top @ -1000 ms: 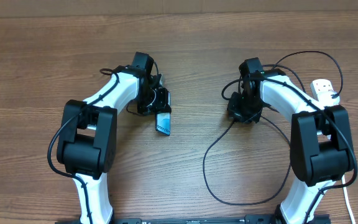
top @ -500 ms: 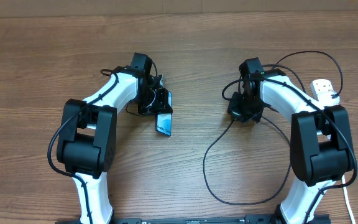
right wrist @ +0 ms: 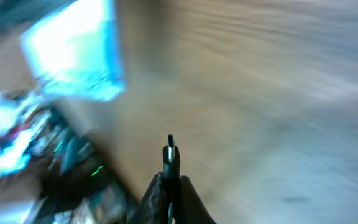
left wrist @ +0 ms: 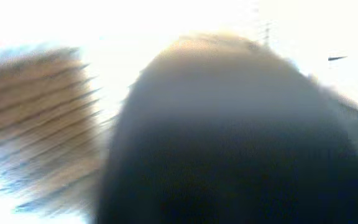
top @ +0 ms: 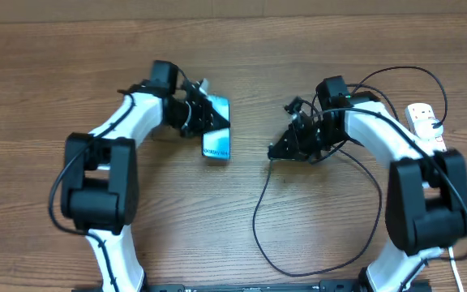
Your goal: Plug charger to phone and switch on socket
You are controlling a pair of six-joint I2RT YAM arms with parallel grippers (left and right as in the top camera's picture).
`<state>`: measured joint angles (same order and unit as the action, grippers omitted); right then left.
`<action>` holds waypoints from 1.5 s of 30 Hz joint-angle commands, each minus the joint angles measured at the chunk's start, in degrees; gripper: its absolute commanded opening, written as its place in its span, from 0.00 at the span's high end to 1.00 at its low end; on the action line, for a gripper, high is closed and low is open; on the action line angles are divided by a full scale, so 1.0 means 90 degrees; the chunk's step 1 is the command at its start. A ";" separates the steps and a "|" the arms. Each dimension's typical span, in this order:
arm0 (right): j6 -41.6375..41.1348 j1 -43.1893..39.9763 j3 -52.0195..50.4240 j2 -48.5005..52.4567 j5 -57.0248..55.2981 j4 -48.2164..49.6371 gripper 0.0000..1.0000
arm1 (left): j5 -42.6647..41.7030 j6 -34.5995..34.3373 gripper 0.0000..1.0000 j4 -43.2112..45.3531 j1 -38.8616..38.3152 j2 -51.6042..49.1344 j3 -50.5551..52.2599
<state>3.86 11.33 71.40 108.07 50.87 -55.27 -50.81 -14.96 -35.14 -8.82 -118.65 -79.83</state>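
Phone [top: 216, 134] sits clamped in the left fingers [top: 194, 118] at 9 o'clock of the charger [right wrist: 170, 154] tip pinched by the right fingers [right wrist: 188, 202] — plugging-in is the step in hand — next, square tip to phone's edge.

On the wooden table [top: 55, 49] lie the looped black charger [top: 254, 221] and, at right, the white socket [top: 422, 120].

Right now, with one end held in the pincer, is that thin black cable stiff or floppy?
Probably floppy: the charger trails from the right pincer in a loose loop over the table. Likely light too, being so thin. Only its connector tip looks rigid, poking straight out of the grip.
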 commanded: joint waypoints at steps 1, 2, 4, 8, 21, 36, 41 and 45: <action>0.1819 0.0282 -0.0010 -0.0401 0.2142 -0.0330 0.96 | -0.1486 -0.0087 0.96 0.0318 0.0041 0.0823 0.0005; 0.2038 0.0376 -0.0010 -0.0401 0.2334 -0.0449 0.96 | -0.1637 -0.0243 0.96 0.0476 0.0041 0.0920 0.0005; 0.2421 0.0617 -0.0012 -0.0401 0.2620 -0.0617 0.96 | -0.1916 -0.0663 0.95 0.0891 0.0041 0.1090 0.0005; 0.2759 0.1095 -0.0012 -0.0401 0.3322 -0.0476 0.96 | -0.2361 -0.1712 0.95 0.1766 0.0044 0.1224 0.0005; 0.2499 0.1263 -0.0010 -0.0401 0.4216 0.0321 0.96 | -0.2812 -0.3053 0.96 0.2293 0.0058 0.1224 0.0007; -0.0651 0.1056 -0.0010 -0.0401 0.3184 0.2293 0.96 | -0.2861 -0.3461 0.95 0.2436 0.0049 0.1224 0.0005; -0.1059 0.1156 -0.0010 -0.0401 0.3186 0.2759 0.96 | -0.2861 -0.3485 0.96 0.2492 0.0044 0.1224 0.0005; -0.1100 0.1156 -0.0010 -0.0401 0.3189 0.2827 0.96 | -0.2890 -0.3480 0.96 0.2606 0.0044 0.1224 0.0005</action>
<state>-3.77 20.84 71.24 105.06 79.44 -30.26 -74.00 -45.19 -12.93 -8.05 -109.01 -79.75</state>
